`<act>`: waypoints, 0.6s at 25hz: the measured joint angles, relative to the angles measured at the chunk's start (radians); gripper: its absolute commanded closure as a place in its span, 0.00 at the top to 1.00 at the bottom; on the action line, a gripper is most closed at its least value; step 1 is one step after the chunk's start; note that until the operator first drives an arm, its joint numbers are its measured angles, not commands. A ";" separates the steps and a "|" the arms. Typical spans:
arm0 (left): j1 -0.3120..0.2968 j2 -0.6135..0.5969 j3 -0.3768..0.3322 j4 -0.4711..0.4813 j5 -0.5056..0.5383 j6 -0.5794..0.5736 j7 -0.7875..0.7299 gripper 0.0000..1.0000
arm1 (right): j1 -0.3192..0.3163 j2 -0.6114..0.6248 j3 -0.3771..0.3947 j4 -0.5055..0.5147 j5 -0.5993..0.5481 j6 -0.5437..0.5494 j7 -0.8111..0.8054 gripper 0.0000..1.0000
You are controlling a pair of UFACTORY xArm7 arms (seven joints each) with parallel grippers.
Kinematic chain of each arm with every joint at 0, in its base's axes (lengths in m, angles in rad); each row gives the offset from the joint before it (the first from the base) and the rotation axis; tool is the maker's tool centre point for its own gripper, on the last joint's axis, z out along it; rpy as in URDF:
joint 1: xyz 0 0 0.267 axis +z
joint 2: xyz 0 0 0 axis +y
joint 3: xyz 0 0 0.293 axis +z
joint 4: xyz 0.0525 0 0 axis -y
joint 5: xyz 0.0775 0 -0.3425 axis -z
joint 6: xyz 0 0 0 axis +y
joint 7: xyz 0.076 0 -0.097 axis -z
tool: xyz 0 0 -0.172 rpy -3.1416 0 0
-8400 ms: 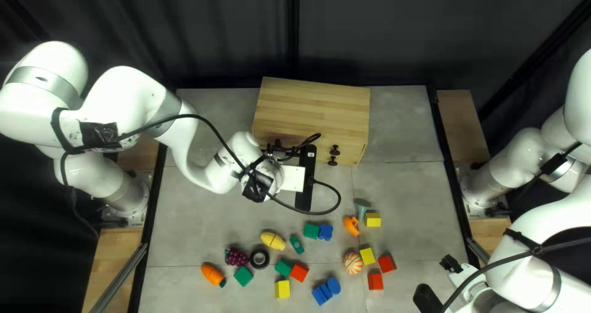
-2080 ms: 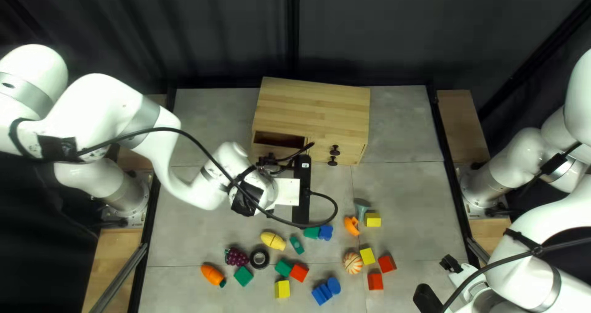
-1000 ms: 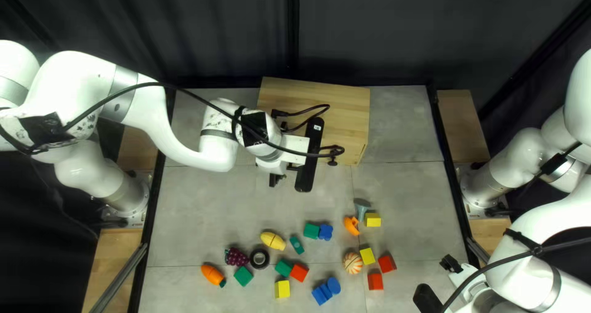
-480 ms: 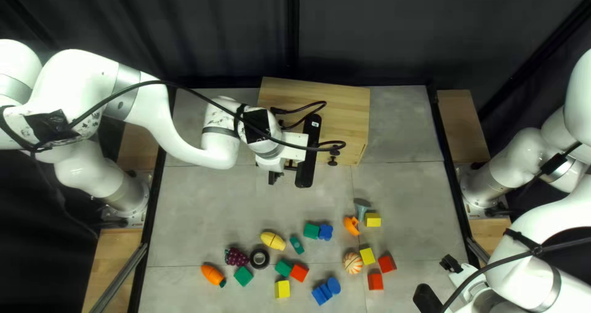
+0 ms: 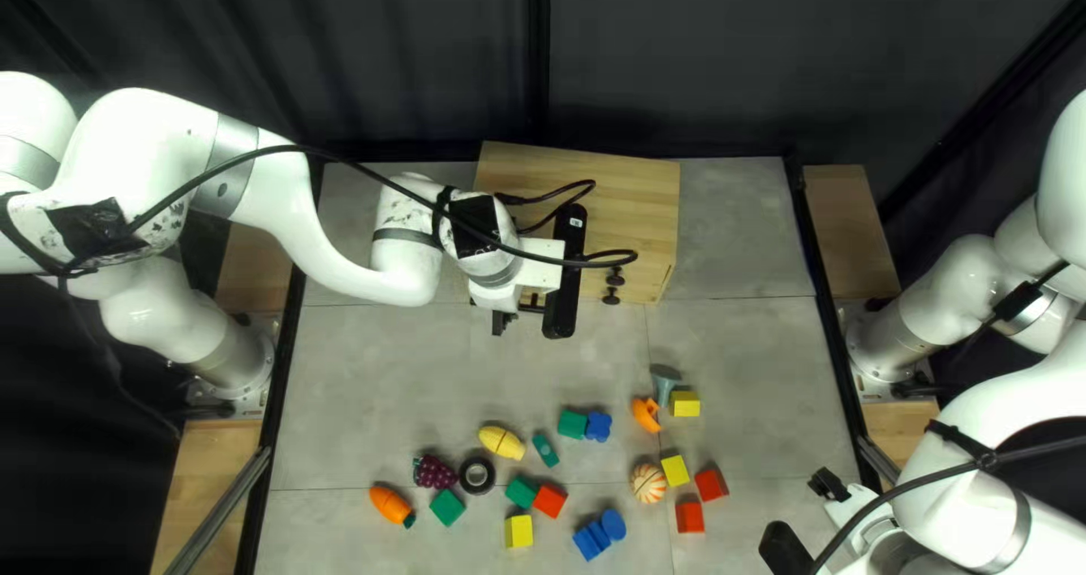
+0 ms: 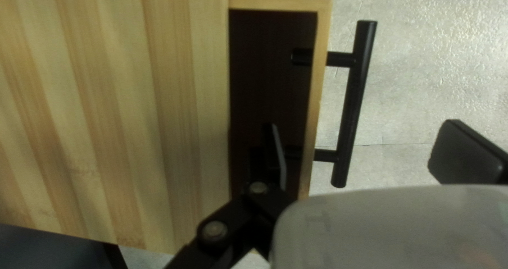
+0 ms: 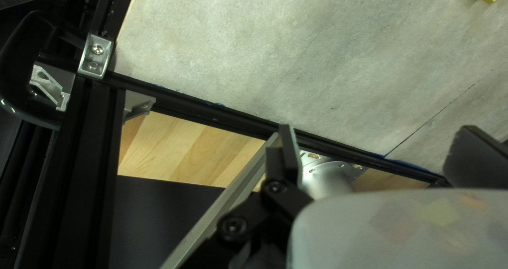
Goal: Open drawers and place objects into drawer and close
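Red cube-shaped blocks [image 5: 690, 516], blue blocks [image 5: 591, 540], yellow blocks [image 5: 518, 531] and green blocks [image 5: 447, 507] lie loose toward the near side of the grey worktop [image 5: 747, 360]. Mixed in with them: orange toy carrot [image 5: 390, 505], purple toy grapes [image 5: 431, 472], striped orange-and-cream ball [image 5: 648, 483]. Our right claw [image 7: 377, 137] is open, nothing between its fingers, well away from the drawer at the near right. Yellow oval toy [image 5: 501, 443] sits a bit farther in.

Past the toys, our left claw [image 6: 362, 142] is spread wide at the drawer, gripping nothing. Black bar handle [image 6: 353, 99] and the wooden drawer's [image 6: 317, 89] front wall lie ahead of it, between the lines of its two fingers: one finger over the drawer cavity, the other out beyond the bar. Handle's long axis runs crosswise to the claw's closing direction, so closing should bring the fingers toward its long sides. Left arm is clearly nearer.

Drawer is partly out of the light striped wooden cabinet [image 5: 622, 191]; no toy shows in the visible part. We judge: opening partly done, placing not done. Next, pull further or lift clear for a toy; inner finger could snag the front wall.
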 measured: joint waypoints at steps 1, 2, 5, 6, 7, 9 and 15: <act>0.001 -0.001 0.001 -0.003 0.000 -0.003 0.003 1.00 | 0.000 0.000 0.000 0.000 0.000 0.000 0.000 1.00; 0.003 -0.001 0.003 -0.004 -0.001 -0.005 0.006 1.00 | 0.000 0.000 0.000 0.000 0.000 0.000 0.000 1.00; 0.006 -0.002 0.006 -0.008 -0.003 -0.007 0.018 1.00 | 0.000 0.000 0.000 0.000 0.000 0.000 0.000 1.00; 0.006 -0.002 0.007 -0.008 -0.005 -0.007 0.022 1.00 | 0.000 0.000 0.000 0.000 0.000 0.000 0.000 1.00; 0.007 -0.002 0.008 -0.009 -0.008 -0.006 0.027 1.00 | 0.000 0.000 0.000 0.000 0.000 0.000 0.000 1.00; 0.007 -0.002 0.008 -0.009 -0.013 -0.003 0.036 1.00 | 0.000 0.000 0.000 0.000 0.000 0.000 0.000 1.00; 0.010 0.010 0.012 -0.008 -0.036 0.001 0.077 1.00 | 0.000 0.000 0.000 0.000 0.000 0.000 0.000 1.00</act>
